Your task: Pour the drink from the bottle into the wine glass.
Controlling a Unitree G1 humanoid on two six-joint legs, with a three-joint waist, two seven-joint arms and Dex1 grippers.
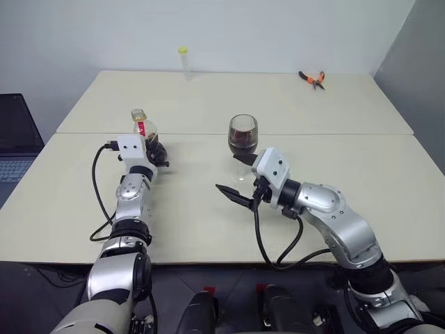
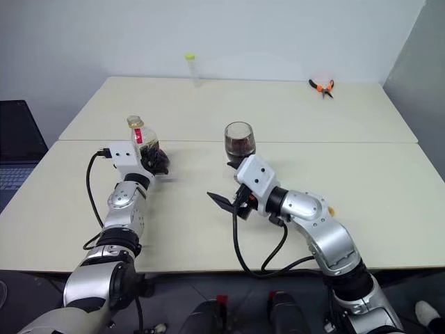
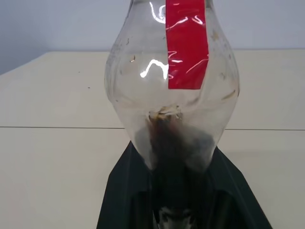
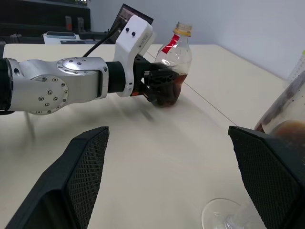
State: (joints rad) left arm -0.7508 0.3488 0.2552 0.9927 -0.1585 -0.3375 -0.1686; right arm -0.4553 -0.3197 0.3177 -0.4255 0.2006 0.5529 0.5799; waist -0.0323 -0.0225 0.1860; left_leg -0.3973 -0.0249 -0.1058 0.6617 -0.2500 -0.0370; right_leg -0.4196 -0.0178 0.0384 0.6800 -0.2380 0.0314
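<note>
The bottle [image 1: 142,129] stands upright on the left side of the table, clear with a red neck label, a little dark drink [image 4: 167,93] left in its belly. My left gripper [image 1: 156,150] is starting to open around that belly, its black fingers [image 4: 155,83] hugging both sides. The wine glass [image 1: 243,136] stands at the table's middle, its bowl partly filled with dark drink [image 1: 243,145]. My right gripper [image 1: 236,177] is open just in front of the glass's foot [image 4: 224,217], holding nothing; the glass is beside one finger [image 4: 271,181], not between the two.
A tall thin tube [image 1: 183,62] with a yellow-green cap stands at the far edge. Orange-handled pliers [image 1: 313,78] lie at the far right. A laptop [image 1: 14,139] sits off the table's left side. A seam [image 1: 334,134] joins the two tabletops.
</note>
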